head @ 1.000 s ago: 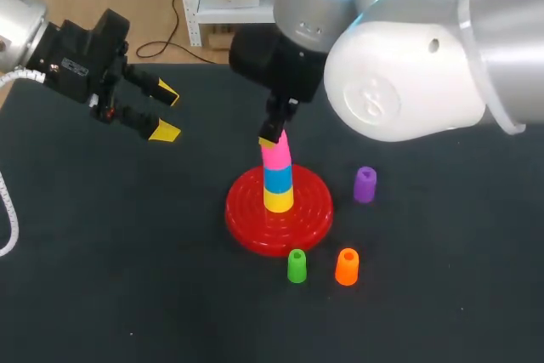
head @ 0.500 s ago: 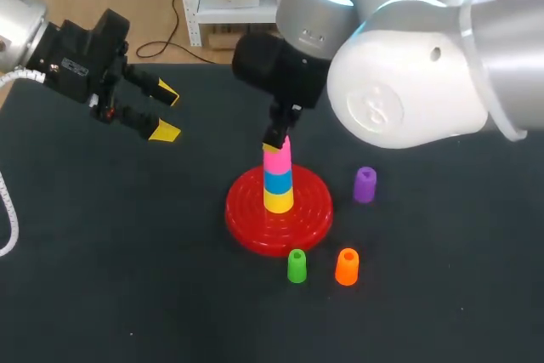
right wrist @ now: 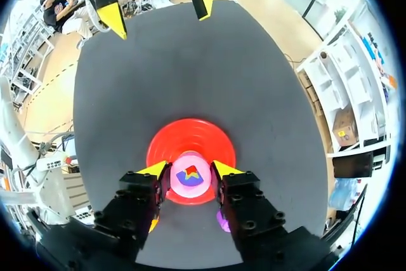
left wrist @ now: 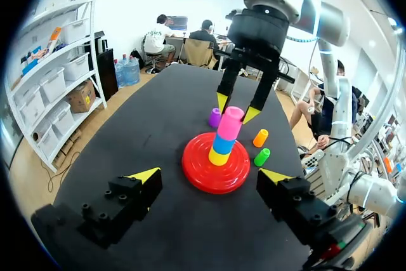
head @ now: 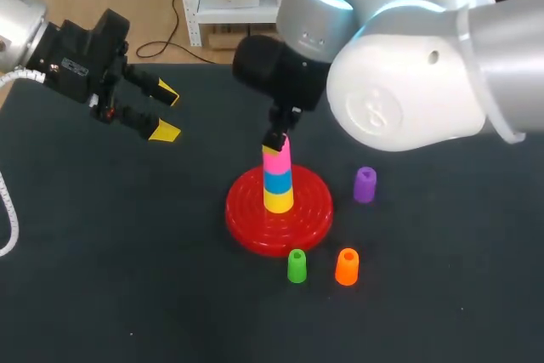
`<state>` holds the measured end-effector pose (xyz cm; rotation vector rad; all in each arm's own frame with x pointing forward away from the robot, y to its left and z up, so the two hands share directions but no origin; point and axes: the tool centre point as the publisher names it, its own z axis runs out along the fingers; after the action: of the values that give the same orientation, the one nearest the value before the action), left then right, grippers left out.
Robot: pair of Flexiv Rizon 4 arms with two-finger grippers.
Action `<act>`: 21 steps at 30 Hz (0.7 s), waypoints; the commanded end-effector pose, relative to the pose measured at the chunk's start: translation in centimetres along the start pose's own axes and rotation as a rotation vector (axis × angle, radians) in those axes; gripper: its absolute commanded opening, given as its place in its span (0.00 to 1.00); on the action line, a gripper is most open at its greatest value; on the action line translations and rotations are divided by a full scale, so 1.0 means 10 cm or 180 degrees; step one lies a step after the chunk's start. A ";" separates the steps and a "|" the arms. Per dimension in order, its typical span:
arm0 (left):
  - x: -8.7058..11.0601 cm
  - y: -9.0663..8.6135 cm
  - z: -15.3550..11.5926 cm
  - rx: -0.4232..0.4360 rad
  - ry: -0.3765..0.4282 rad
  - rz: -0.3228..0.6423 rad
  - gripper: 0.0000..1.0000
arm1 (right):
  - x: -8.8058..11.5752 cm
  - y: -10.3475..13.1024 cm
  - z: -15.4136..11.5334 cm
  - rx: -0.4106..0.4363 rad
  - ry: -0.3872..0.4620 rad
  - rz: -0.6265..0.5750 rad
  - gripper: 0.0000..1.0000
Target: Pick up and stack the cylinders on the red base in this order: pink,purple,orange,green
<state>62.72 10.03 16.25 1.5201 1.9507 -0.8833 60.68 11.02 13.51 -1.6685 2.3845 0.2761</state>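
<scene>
Pink cylinder [head: 276, 160] topmost over red base [head: 246, 220], gripped by right claw [right wrist: 190, 169], left claw [head: 167, 114] spread, well aside.

— What sort of place are we looking at?
— A robotics lab, by all signs. A left arm [head: 34, 40] and a right arm [head: 399, 65], both big machine arms, are hanging over one dark table [head: 127, 295].
— And what is sitting on it?
— Only a test set. A red base [head: 246, 227] is carrying a stack of coloured cylinders [head: 278, 180], while a purple cylinder [head: 365, 184], a green cylinder [head: 296, 266] and an orange cylinder [head: 347, 267] are standing loose beside it.
</scene>
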 end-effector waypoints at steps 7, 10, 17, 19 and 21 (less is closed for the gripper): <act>0.01 0.00 0.00 -0.0004 -0.0009 0.0007 1.00 | 0.13 0.10 -0.36 0.0061 -0.0281 0.0023 1.00; 0.01 0.00 0.00 -0.0004 -0.0009 0.0007 1.00 | 0.17 0.10 -0.50 0.0048 -0.0379 0.0064 1.00; 0.01 0.00 0.00 -0.0004 -0.0009 0.0007 1.00 | 0.37 0.21 -0.59 0.0047 -0.0344 -0.0012 1.00; 0.01 0.00 0.00 -0.0004 -0.0009 0.0007 1.00 | 0.43 0.20 -0.58 0.0056 -0.0317 0.0001 1.00; 0.01 0.00 0.00 -0.0004 -0.0009 0.0007 1.00 | 0.50 0.18 -0.56 0.0080 -0.0279 0.0044 1.00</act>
<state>62.72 10.03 16.25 1.5201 1.9507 -0.8834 57.46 6.31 17.79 -1.6181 2.3397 0.3195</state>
